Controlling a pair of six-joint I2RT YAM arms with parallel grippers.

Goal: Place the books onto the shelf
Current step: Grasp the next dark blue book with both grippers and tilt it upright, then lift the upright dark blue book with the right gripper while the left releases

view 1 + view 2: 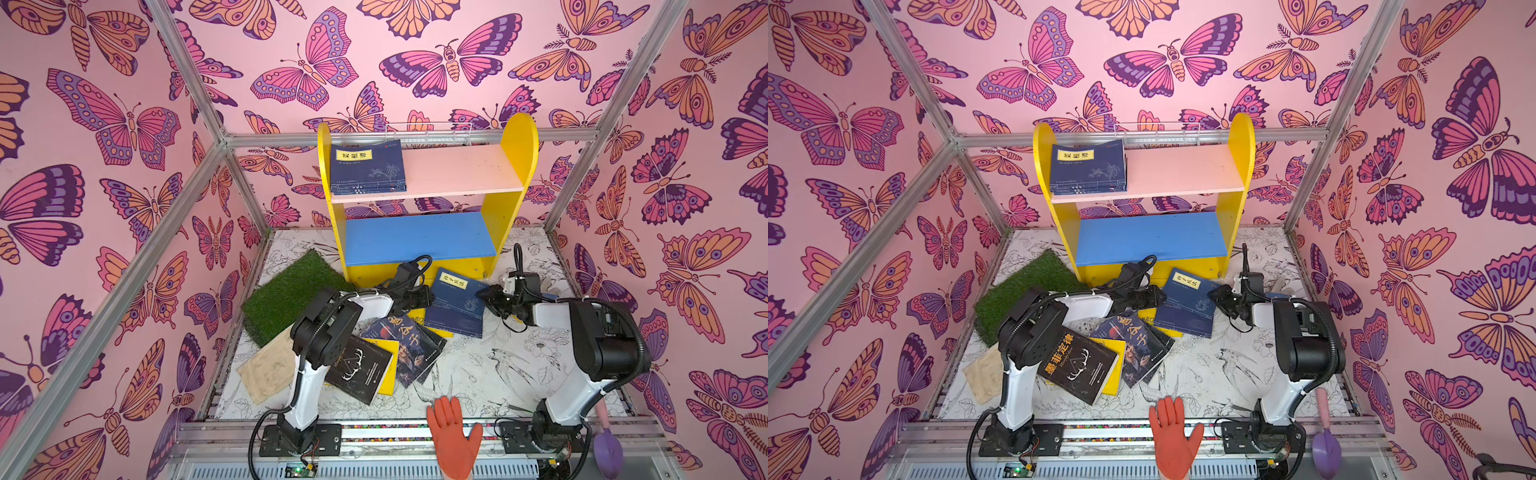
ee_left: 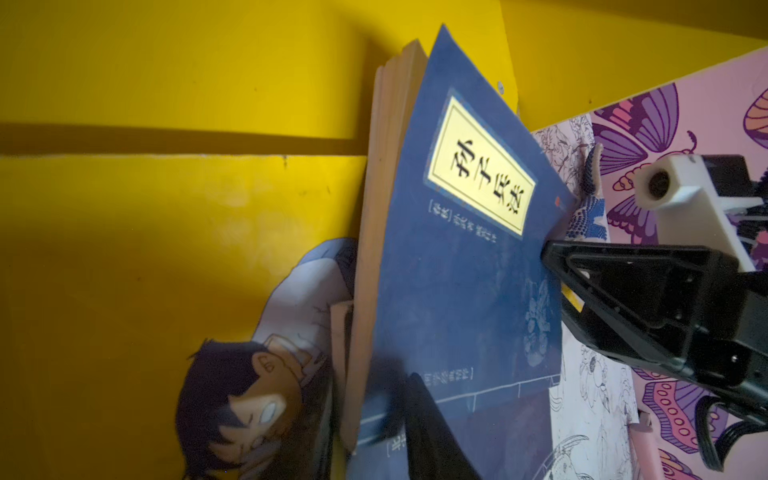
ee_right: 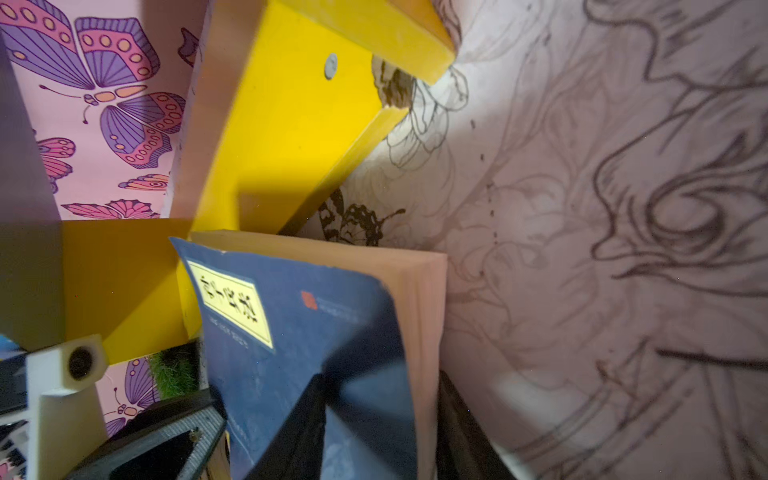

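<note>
Currently one navy book [image 1: 457,303] leans tilted against the yellow base of the shelf [image 1: 519,137], near the far edge of the tabletop [image 1: 498,374]. On its page edge the right gripper [image 1: 484,297] is clamped. The left gripper [image 1: 426,297] touches the cover, and it is partly open; whether it is closing cannot be told. Further navy books [image 1: 368,166] lie at the left end of the pink upper board [image 1: 457,170].

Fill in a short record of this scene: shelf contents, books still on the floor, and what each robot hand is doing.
Shelf: yellow-sided two-tier bookcase; navy paperbacks lie stacked on its pink upper board; blue lower board bare.
Floor: black antler-cover book, dark portrait-cover book, yellow-cover books beneath.
Right hand: grips the edge of the navy yellow-labelled book.
Left hand: at that book's opposite edge; partly open; whether closing unclear.
</note>
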